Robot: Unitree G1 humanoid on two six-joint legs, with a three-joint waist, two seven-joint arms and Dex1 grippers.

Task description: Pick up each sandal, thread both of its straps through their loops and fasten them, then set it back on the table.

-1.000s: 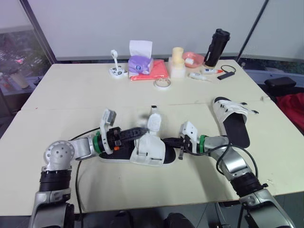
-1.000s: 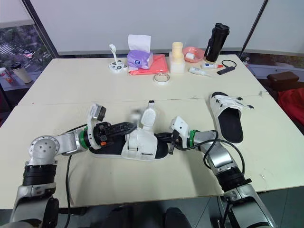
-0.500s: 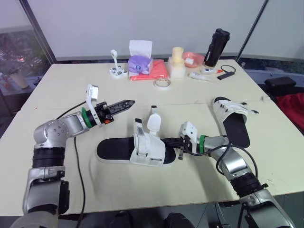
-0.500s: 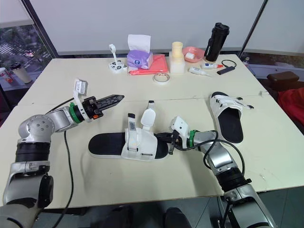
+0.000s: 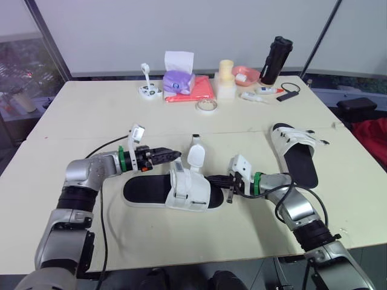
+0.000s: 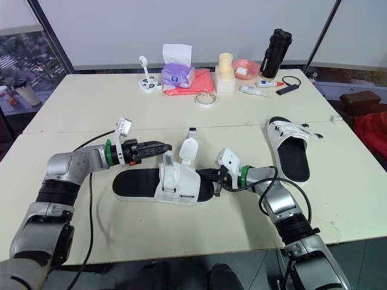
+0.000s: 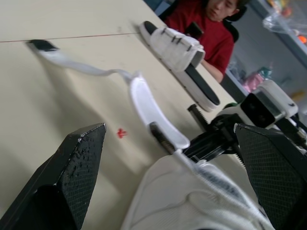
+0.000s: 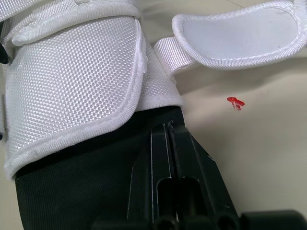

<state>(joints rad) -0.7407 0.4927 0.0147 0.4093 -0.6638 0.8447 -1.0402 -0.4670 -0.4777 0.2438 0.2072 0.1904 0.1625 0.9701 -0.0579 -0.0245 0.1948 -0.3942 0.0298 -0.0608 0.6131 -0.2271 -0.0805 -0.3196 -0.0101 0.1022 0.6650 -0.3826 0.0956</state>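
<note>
The near sandal (image 5: 145, 190), black-soled with a white upper (image 8: 72, 81), lies flat on the table in front of me. Its two straps stand loose: a narrow one (image 5: 176, 167) and a wide flap (image 5: 195, 156), also in the left wrist view (image 7: 148, 110). My left gripper (image 5: 171, 154) hovers just left of the narrow strap, fingers (image 7: 72, 177) wide apart, holding nothing. At the toe end, my right gripper (image 5: 220, 180) is shut on the sole's edge, its fingers (image 8: 170, 158) pressed together. The second sandal (image 5: 299, 154) lies to the right with its straps across the upper.
At the table's far edge stand a purple tissue box (image 5: 178, 81), a red cloth (image 5: 202, 90), a tape roll (image 5: 206, 106), a cream container (image 5: 225, 78), a pink bowl (image 5: 247, 74) and a black bottle (image 5: 276, 60). A person in red (image 7: 211, 33) sits beyond the right side.
My left gripper left the sandal, swung up and away to the left, then came back low beside the narrow strap. Both straps now stand free. The right gripper and sandal stayed put.
</note>
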